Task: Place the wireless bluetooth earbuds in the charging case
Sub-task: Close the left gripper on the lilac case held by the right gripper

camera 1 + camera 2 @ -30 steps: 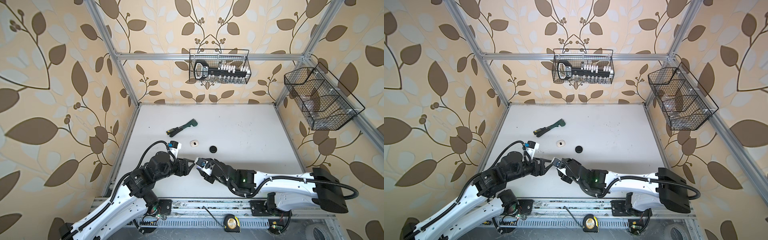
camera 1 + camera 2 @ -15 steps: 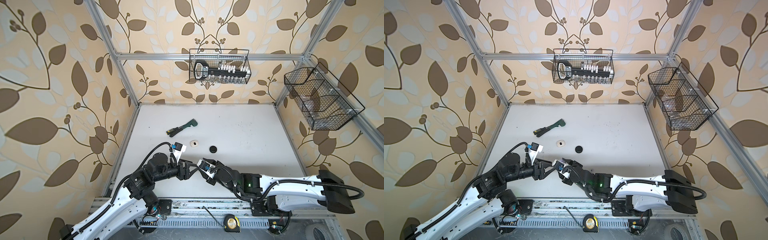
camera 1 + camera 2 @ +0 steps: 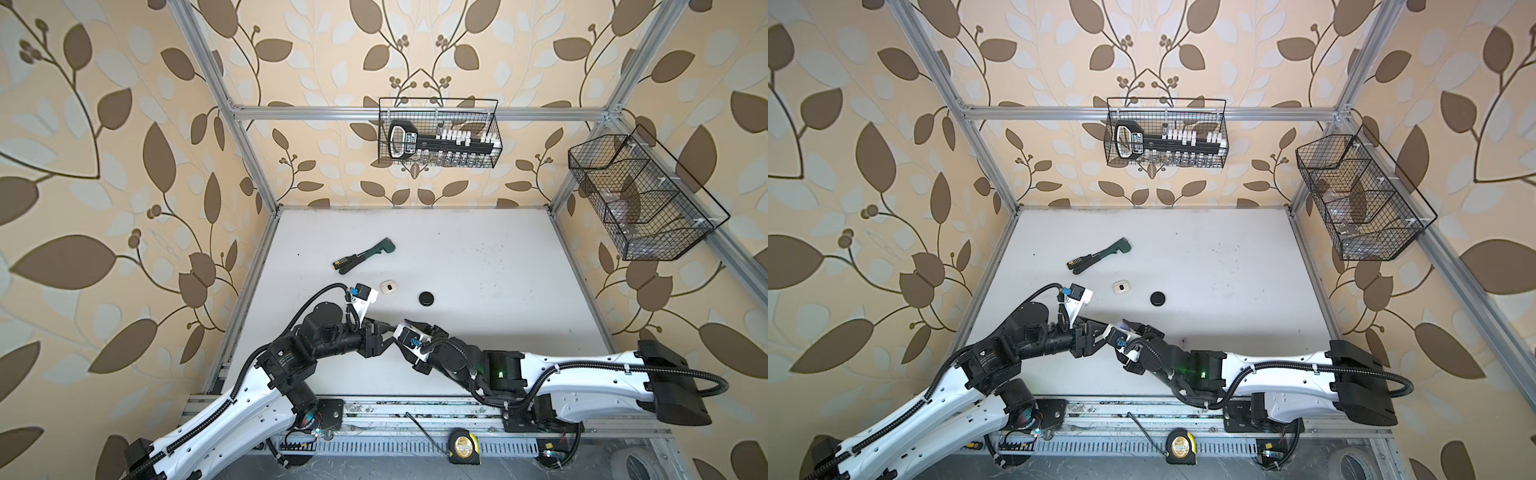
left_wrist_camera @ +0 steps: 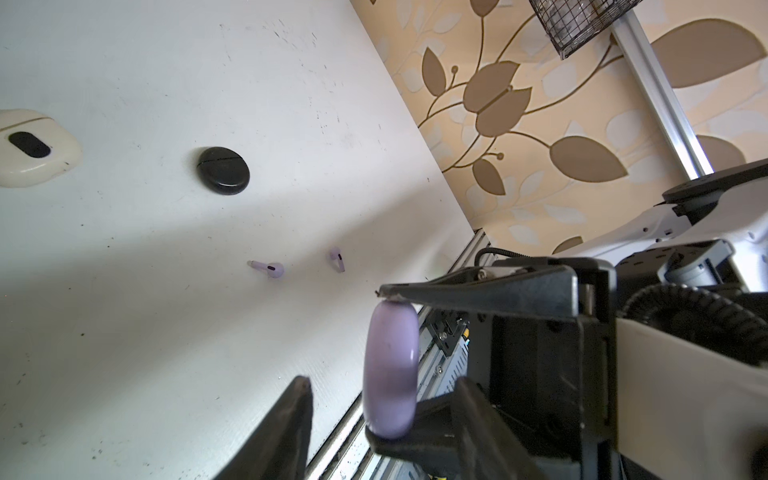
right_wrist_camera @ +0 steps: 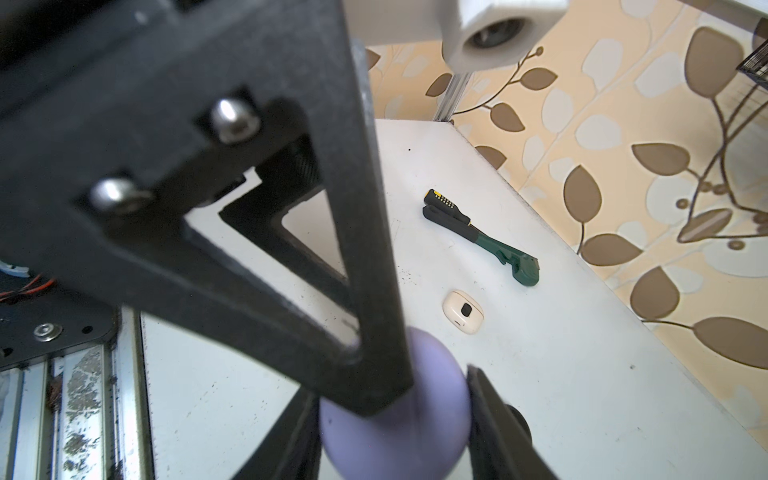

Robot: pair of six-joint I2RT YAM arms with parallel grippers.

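A lilac charging case (image 4: pixel 390 370) hangs above the table's front edge, with my right gripper (image 5: pixel 399 411) shut on it; its fingers press the case from two sides. My left gripper (image 4: pixel 384 382) stands open around the same case, with a gap on each side between fingers (image 4: pixel 291 424) and case. In both top views the two grippers meet tip to tip, left gripper (image 3: pixel 386 336) against right gripper (image 3: pixel 401 334). A sliver of the lilac case (image 3: pixel 1123 325) shows there. Two lilac earbuds (image 4: pixel 268 268) (image 4: pixel 336 259) lie loose on the white table beyond the case.
A cream case (image 3: pixel 388 287) and a round black case (image 3: pixel 426 298) lie shut mid-table. A green-handled tool (image 3: pixel 363 254) lies behind them. Wire baskets (image 3: pixel 438 133) (image 3: pixel 642 199) hang on the back and right walls. A tape measure (image 3: pixel 464 446) sits by the front rail.
My left gripper's jaws have narrowed around the lilac case and that arm has kept about the same height. The right gripper keeps its hold on the case.
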